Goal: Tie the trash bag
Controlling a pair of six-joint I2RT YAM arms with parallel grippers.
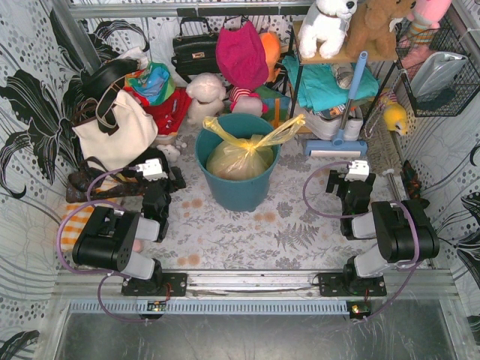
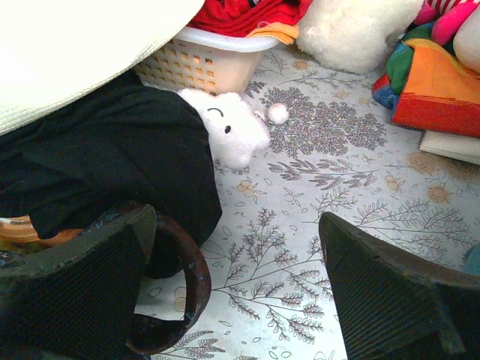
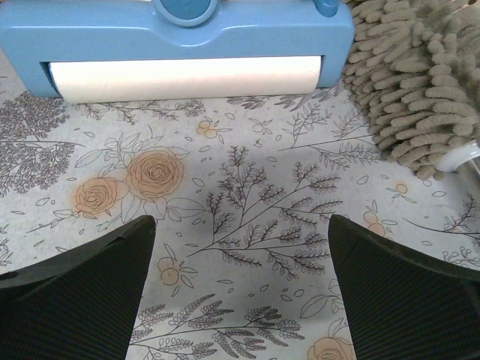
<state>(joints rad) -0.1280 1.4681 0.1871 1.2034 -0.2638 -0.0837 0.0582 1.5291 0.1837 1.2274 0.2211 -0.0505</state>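
The yellow translucent trash bag [image 1: 241, 154] sits inside a teal round bin [image 1: 238, 187] in the middle of the table. Its two ear flaps meet over the top and spread out to the left and right. Pale paper shows through it. My left gripper [image 1: 171, 178] hovers at the bin's left, open and empty [image 2: 240, 300]. My right gripper [image 1: 343, 178] rests at the bin's right, open and empty [image 3: 240, 292]. Neither wrist view shows the bag.
A cream tote with black straps [image 1: 112, 124] stands at the left, a dark brown bag's strap ring [image 2: 187, 289] by my left finger. A small white plush [image 2: 229, 127] lies ahead. A blue lint roller [image 3: 180, 45] and a tan mop head [image 3: 420, 82] lie ahead of the right gripper.
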